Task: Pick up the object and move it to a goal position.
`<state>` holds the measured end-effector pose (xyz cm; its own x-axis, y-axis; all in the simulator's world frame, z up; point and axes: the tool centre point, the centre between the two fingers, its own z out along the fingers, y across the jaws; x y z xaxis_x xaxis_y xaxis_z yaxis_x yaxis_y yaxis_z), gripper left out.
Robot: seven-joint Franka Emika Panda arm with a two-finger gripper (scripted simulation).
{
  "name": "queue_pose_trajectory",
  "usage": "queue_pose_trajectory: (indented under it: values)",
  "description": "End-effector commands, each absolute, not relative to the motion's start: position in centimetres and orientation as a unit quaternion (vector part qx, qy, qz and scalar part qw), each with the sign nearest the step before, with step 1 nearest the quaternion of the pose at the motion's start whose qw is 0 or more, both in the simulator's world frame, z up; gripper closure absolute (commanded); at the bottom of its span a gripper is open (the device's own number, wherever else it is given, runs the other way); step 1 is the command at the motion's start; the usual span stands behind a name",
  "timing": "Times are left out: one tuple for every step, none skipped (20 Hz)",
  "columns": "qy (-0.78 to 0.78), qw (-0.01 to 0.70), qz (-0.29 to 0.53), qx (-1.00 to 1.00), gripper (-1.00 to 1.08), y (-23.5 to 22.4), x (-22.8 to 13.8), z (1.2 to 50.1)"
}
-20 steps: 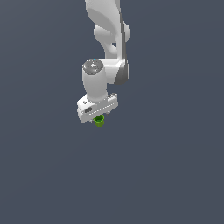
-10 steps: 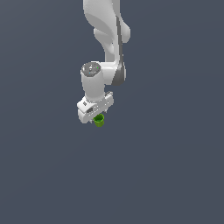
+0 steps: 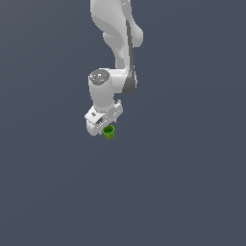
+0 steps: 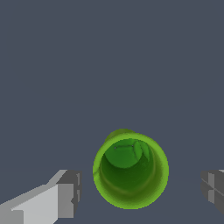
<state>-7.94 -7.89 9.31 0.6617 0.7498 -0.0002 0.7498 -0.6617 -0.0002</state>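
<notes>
The object is a small bright green hollow cup (image 3: 108,131), seen from above in the wrist view (image 4: 130,169) with its open mouth facing the camera. My white gripper (image 3: 104,127) is right over it. In the wrist view the gripper (image 4: 141,189) is open. One grey fingertip (image 4: 70,192) stands to one side of the cup and the other fingertip (image 4: 212,185) to the other side. There is a visible gap between the cup and each fingertip, and the second gap is wider. The cup sits between the fingers, untouched.
The white arm (image 3: 116,43) comes down from the top of the exterior view to the wrist (image 3: 101,86). A plain dark grey ground (image 3: 182,182) fills both views. No goal marker shows.
The arm's upper links have shifted a little toward the exterior view's left and the wrist has sunk slightly. The gripper and the green cup stay almost where they were.
</notes>
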Motion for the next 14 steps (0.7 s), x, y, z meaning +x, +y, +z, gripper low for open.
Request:
queue_pose_trajectory:
  values:
    - [-0.414,0.0,0.0,-0.91,-0.92,-7.9,-8.0,9.3]
    - [-0.413,0.0,0.0,-0.911,-0.92,-7.9,-8.0,9.3]
    - [-0.413,0.0,0.0,-0.911,-0.92,-7.9,-8.0,9.3]
    - [-0.413,0.0,0.0,-0.911,-0.92,-7.9,-8.0,9.2]
    - [-0.413,0.0,0.0,-0.911,-0.92,-7.9,-8.0,9.0]
    - [-0.413,0.0,0.0,-0.911,-0.92,-7.9,-8.0,8.8]
    - [-0.413,0.0,0.0,-0.911,-0.92,-7.9,-8.0,8.5]
    - [-0.413,0.0,0.0,-0.911,-0.92,-7.9,-8.0,8.1]
    - [-0.413,0.0,0.0,-0.911,-0.92,-7.9,-8.0,7.7]
    - [-0.413,0.0,0.0,-0.911,-0.92,-7.9,-8.1,7.2]
    - [-0.414,0.0,0.0,-0.91,-0.92,-7.9,-8.1,6.6]
    - [-0.414,0.0,0.0,-0.91,-0.92,-7.9,-8.1,6.1]
    - [-0.414,0.0,0.0,-0.91,-0.92,-7.9,-8.1,5.7]
    - [-0.414,0.0,0.0,-0.91,-0.92,-7.9,-8.1,5.3]
